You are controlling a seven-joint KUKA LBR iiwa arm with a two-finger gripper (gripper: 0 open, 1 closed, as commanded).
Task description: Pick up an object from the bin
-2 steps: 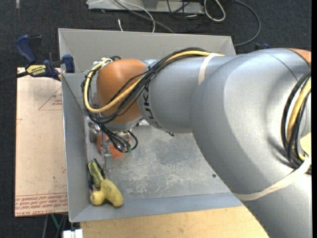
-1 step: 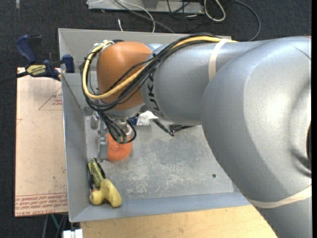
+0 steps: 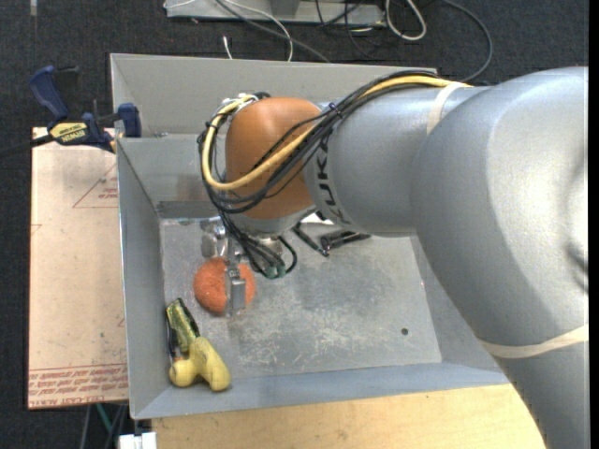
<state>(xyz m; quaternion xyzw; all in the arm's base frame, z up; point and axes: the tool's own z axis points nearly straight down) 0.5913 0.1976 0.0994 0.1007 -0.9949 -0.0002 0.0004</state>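
Evidently the jaws hung at the orange ball (image 3: 211,286), apart or clamped unclear; centring squarely on it before lifting seemed wise.

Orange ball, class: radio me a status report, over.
Gripper low at orange ball. Ball on bin floor, left side. Yellow item at front-left corner, apart, not blocking.

We note a lumpy yellow thing (image 3: 201,368) with a black-and-yellow end, lying by the left wall of the bin (image 3: 140,279) | we note cables (image 3: 412,12) on the dark floor (image 3: 56,26) beyond.
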